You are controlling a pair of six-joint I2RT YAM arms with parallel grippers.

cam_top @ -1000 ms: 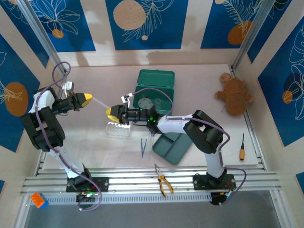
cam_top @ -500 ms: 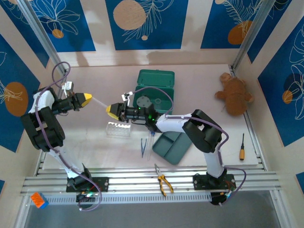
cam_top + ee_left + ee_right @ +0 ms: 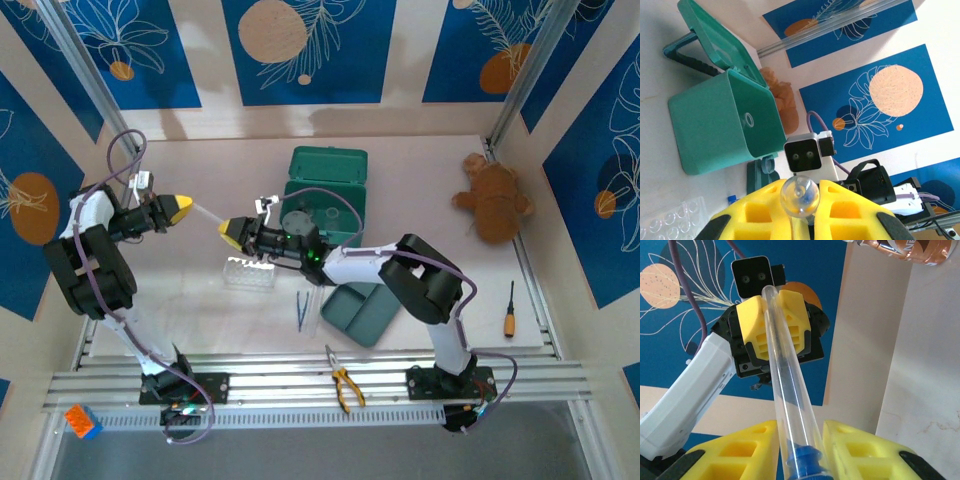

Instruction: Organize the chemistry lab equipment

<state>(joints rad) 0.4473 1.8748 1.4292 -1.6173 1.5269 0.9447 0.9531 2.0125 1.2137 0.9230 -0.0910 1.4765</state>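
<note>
Handover hangs mid-frame: left end effector [image 3: 185, 208] clamps a test tube [image 3: 787, 390], right end effector [image 3: 800, 440] flanks its cap [image 3: 804, 460], grip unclear; rack [image 3: 250, 272] empty.

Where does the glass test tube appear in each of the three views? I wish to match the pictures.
Top external: test tube is a thin clear line left of centre, slanting down-right from the left gripper.
Left wrist: test tube seen end-on, a round glass tip at bottom centre.
Right wrist: test tube rises from bottom centre, blue cap nearest.
Shared landmark: the left gripper, its yellow jaws shut on the tube.
</note>
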